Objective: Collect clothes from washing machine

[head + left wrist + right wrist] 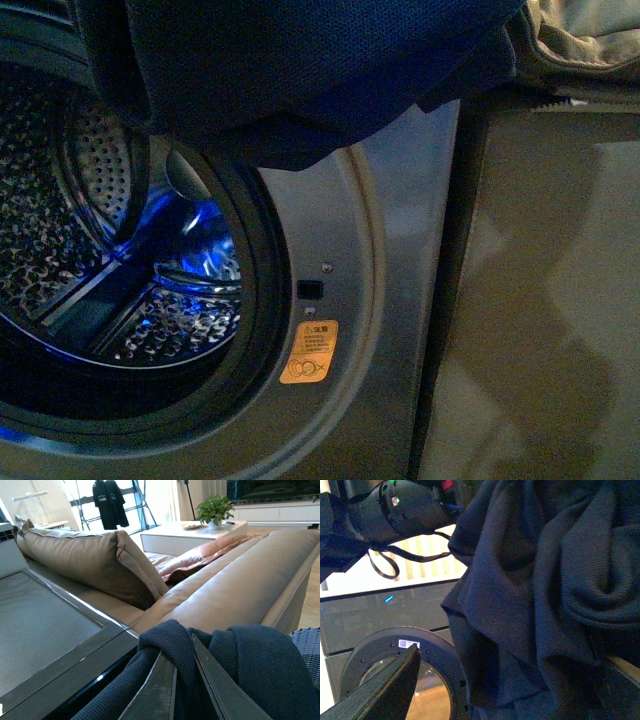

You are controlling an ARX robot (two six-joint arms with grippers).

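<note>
A navy knit garment (pixel 300 70) hangs above the open porthole of the grey washing machine (pixel 400 230), whose perforated steel drum (pixel 60 240) glows blue. The left gripper (pixel 182 647) has its jaws pinched narrowly on the fabric, with a tan sofa (pixel 235 590) beyond. The right gripper (pixel 512 652) holds its jaws wide, and the cloth drapes between them.

Clothes (pixel 300 70): navy, fine knit. Washer (pixel 400 250): grey metallic; rim (pixel 265 290): black; drum (pixel 60 240): perforated steel, blue-lit; sticker (pixel 309 352): orange. Sofa (pixel 240 595): tan.
</note>
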